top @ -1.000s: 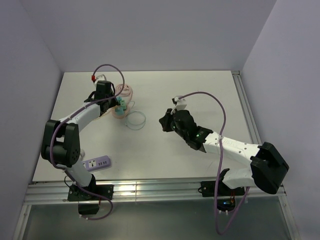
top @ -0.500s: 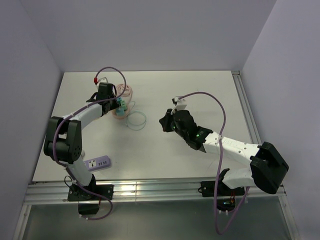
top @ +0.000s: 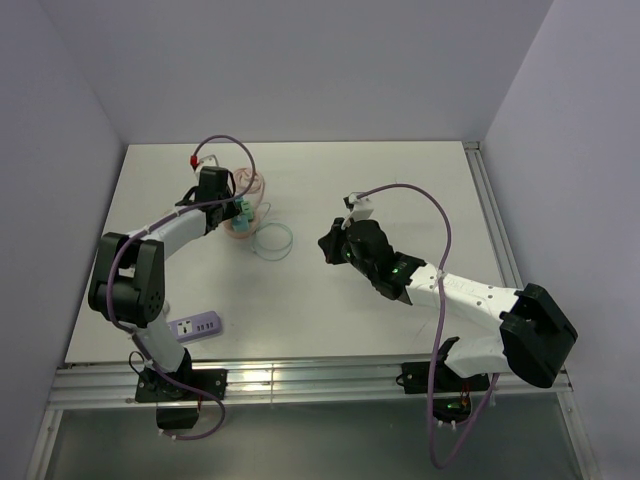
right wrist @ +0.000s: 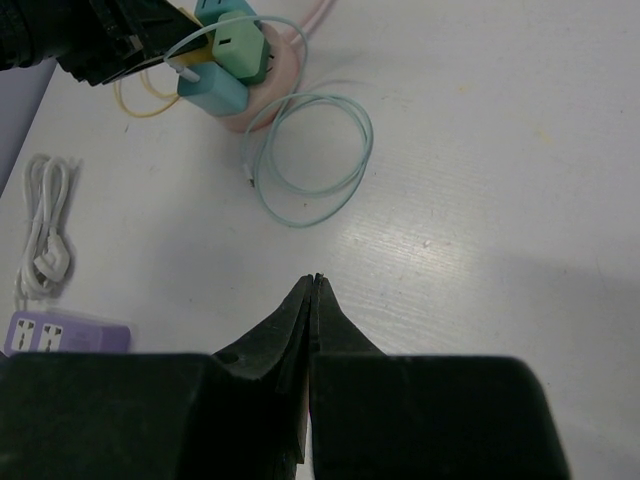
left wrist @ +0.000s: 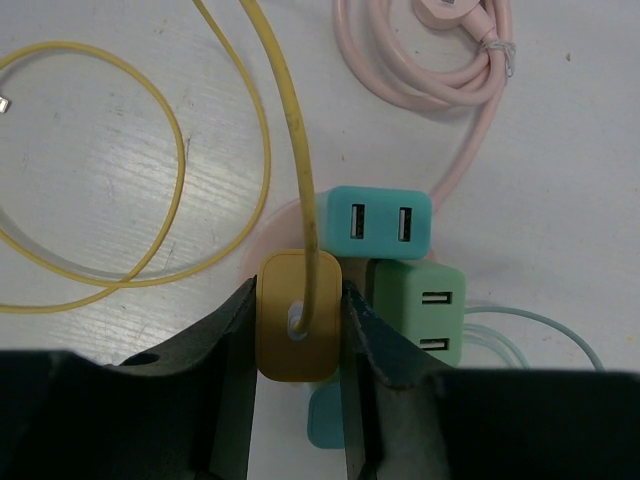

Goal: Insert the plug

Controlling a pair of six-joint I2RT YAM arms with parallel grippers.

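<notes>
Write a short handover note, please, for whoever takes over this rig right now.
Left gripper: shut on the yellow plug, at the pink socket block, beside the teal charger and green charger.
Right gripper: shut, empty, above the table.
Purple power strip: near the left arm's base.
Done: plug gripped; whether it is seated cannot be told.
Left: push it home, release.
</notes>
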